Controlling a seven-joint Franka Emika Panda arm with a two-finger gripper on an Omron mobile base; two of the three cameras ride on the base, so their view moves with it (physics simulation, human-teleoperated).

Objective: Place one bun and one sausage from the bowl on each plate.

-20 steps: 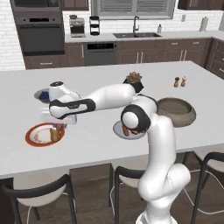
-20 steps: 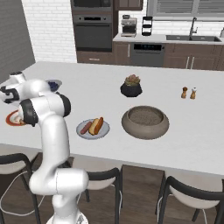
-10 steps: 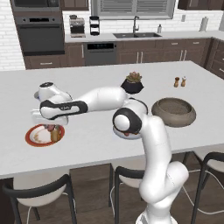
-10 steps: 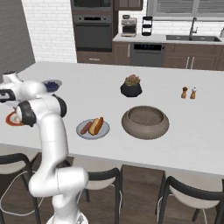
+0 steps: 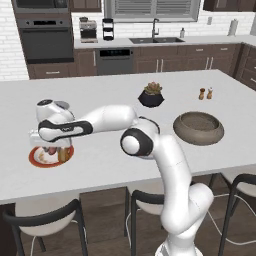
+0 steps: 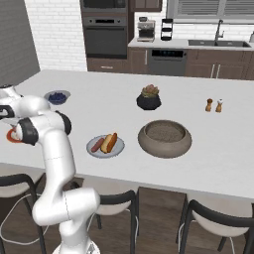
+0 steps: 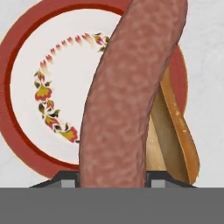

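Gripping a sausage (image 7: pixel 131 92), the hand (image 5: pixel 49 149) hovers above the red-rimmed plate (image 7: pixel 26 57).

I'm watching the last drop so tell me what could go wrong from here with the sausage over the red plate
1. The sausage hangs in the jaws over the plate; released here, it may roll against the bun.
2. The bun lies right beside it; lowering further could knock the bun off the plate.
3. The arm reaches far out, so small aiming errors matter.

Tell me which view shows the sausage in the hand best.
The hand view: the sausage looms large above the red-rimmed plate and bun. In the left base view it is small, under the hand.
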